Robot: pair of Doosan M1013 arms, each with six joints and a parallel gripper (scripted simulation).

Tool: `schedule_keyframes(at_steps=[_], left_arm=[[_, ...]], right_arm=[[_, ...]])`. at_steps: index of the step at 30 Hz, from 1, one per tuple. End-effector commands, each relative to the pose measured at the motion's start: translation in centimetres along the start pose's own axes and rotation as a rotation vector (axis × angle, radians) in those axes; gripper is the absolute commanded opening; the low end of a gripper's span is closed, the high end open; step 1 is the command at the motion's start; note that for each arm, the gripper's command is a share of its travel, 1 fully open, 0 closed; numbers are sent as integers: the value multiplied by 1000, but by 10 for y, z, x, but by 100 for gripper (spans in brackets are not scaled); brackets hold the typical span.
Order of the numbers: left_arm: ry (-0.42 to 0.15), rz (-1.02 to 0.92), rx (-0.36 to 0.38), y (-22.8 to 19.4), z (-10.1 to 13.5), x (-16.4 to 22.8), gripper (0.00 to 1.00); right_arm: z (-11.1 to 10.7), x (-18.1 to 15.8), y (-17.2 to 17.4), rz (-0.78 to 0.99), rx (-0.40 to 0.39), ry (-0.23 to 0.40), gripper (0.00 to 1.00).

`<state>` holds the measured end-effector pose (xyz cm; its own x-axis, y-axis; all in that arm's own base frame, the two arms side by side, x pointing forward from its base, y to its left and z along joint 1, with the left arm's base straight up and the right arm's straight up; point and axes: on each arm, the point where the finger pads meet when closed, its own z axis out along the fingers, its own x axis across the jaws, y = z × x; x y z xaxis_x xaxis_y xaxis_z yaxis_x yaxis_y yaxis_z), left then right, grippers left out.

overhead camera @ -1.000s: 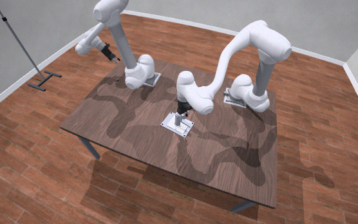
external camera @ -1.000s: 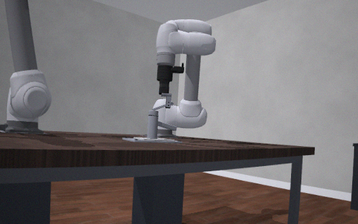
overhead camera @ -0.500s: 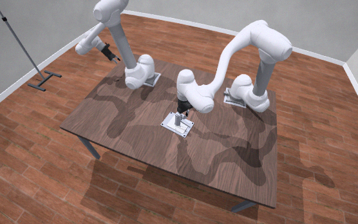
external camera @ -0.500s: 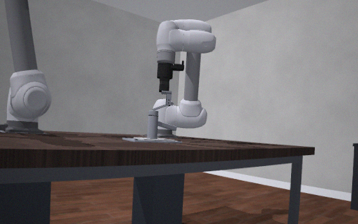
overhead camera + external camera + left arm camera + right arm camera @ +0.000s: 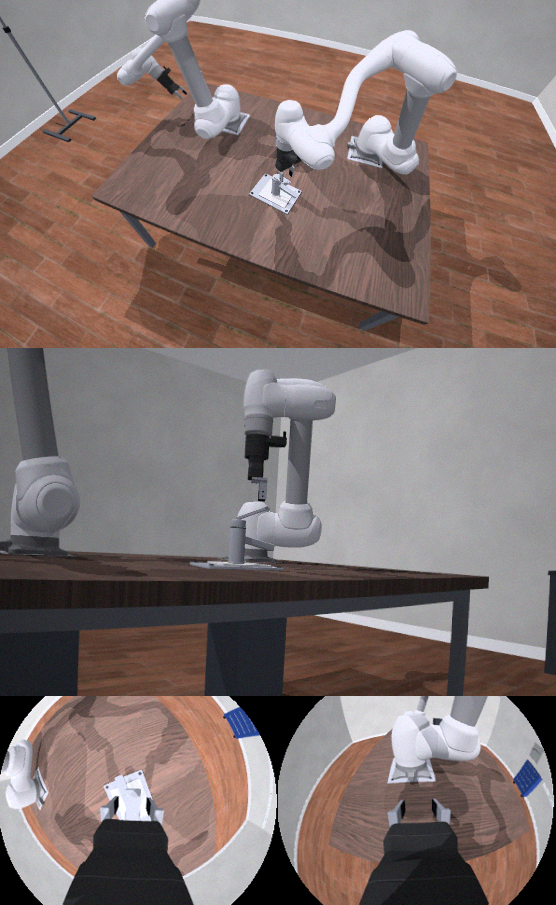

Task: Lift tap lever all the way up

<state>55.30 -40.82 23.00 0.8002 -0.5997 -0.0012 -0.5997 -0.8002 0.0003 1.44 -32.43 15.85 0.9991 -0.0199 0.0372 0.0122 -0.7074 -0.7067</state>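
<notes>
The grey tap [image 5: 275,187] [image 5: 236,544] stands upright on a pale plate [image 5: 257,191] [image 5: 200,564] with dark corner dots. Its thin lever [image 5: 257,511] slants upward from the top of the body, above the lower spout [image 5: 260,543]. My left gripper [image 5: 286,174] [image 5: 262,498] [image 5: 132,801] is open and empty, pointing down, with its fingertips slightly above the lever's outer end. In the left wrist view the tap's pale parts show between and below the fingers. My right gripper [image 5: 183,93] [image 5: 418,805] is open and empty, far from the tap, beyond the table's edge.
Both arms stand on base plates on the dark wooden table [image 5: 330,240] [image 5: 350,585]. The right arm's base [image 5: 218,115] is at the back left in the top view, the left arm's base [image 5: 375,137] at the back right. A stand [image 5: 69,125] is on the floor.
</notes>
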Motion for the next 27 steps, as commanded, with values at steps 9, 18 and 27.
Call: schedule_keyframes(at_steps=[9,18,27], left_arm=[[1,0,0,0,-19,0,100],[1,0,0,0,-23,0,100],[1,0,0,0,-23,0,0]], right_arm=[[0,0,0,0,-1,0,100],[0,0,0,0,-1,0,100],[0,0,0,0,-1,0,100]])
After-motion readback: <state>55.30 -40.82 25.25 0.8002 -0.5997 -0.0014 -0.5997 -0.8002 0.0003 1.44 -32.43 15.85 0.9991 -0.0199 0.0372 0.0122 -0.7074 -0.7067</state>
